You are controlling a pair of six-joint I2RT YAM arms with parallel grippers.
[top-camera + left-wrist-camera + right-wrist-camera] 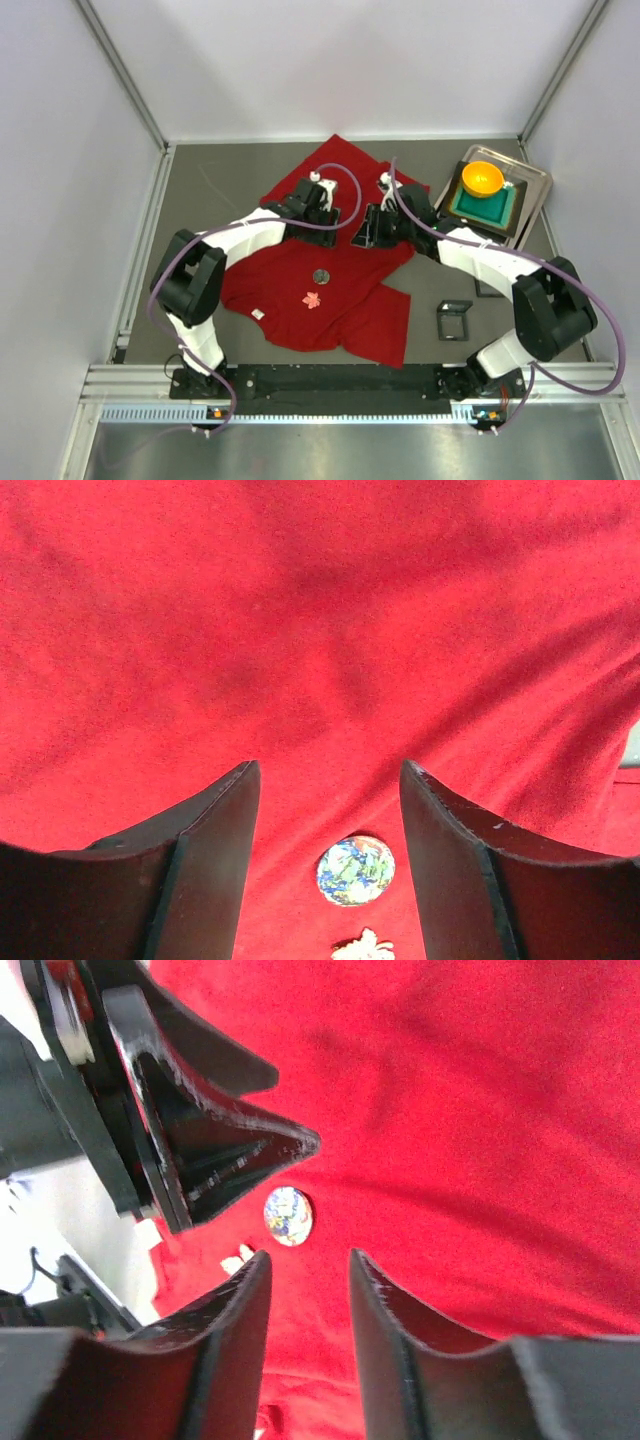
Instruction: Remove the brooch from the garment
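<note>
The left gripper and right gripper hang open and empty above the garment, with the brooch lying nearer the bases, just past a round badge.

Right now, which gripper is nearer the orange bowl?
Right. The right gripper is over the garment's far right edge, left of the orange bowl; the left gripper is farther left, over the garment's upper middle.

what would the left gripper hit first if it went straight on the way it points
Probably red cloth of the garment: the open left gripper aims at bare fabric. The round multicoloured badge and the brooch sit lower in the wrist view, short of that line; depth is unclear.
</note>
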